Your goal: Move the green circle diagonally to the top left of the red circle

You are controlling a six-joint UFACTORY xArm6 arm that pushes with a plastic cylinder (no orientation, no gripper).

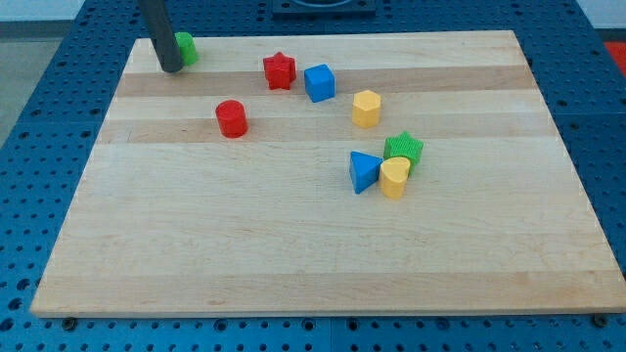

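The green circle (186, 47) sits near the top left corner of the wooden board (293, 244). The dark rod comes down from the view's top, and my tip (170, 68) rests on the board just left of and below the green circle, touching or nearly touching it and hiding its left part. The red circle (232, 118) lies to the lower right of the green circle, well apart from my tip.
A red star (279, 70) and a blue cube (319, 83) lie right of the tip. A yellow hexagon (366, 109) is further right. A green star (404, 150), blue triangle (364, 171) and yellow block (394, 178) cluster at centre right.
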